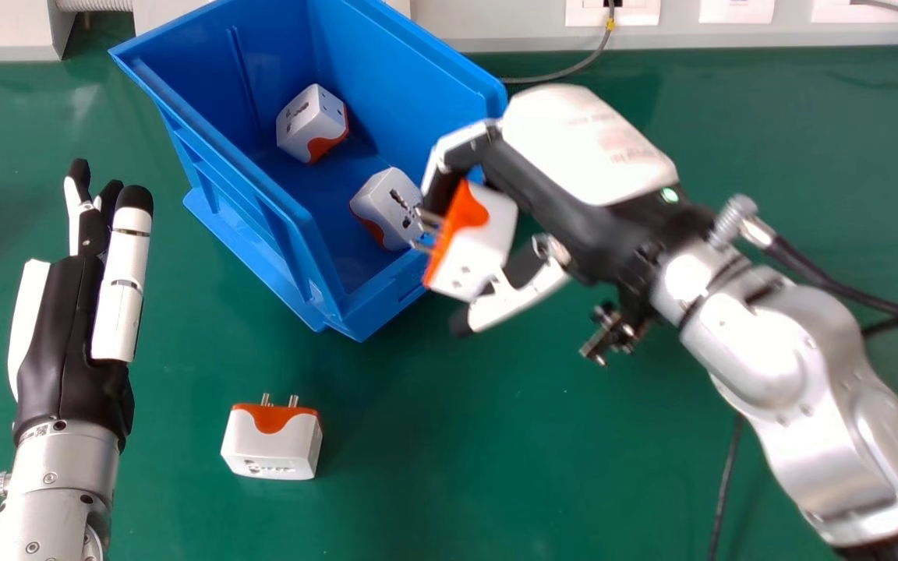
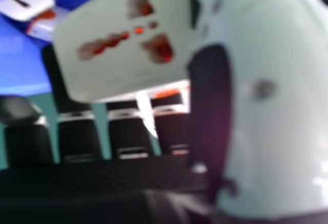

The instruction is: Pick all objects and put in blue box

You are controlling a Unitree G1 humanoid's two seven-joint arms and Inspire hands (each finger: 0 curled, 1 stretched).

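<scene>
Counting plugs, we judge the job about half done: two lie in the box, one is held at its rim and one is waiting on the bench. The box stands by the bench's far edge; inside it, the far plug sits towards the back and the near plug lies by the front right corner, the two apart. Just beside that corner, our right hand has its fingers and thumb pinching the held plug, pins pointing in over the box; we cannot tell whether it clears the rim. That one needs letting go inside, then the last plug, in front of the box's near corner, needs fetching. Our left hand is held idle above the bench's left side, fingers straight.
</scene>
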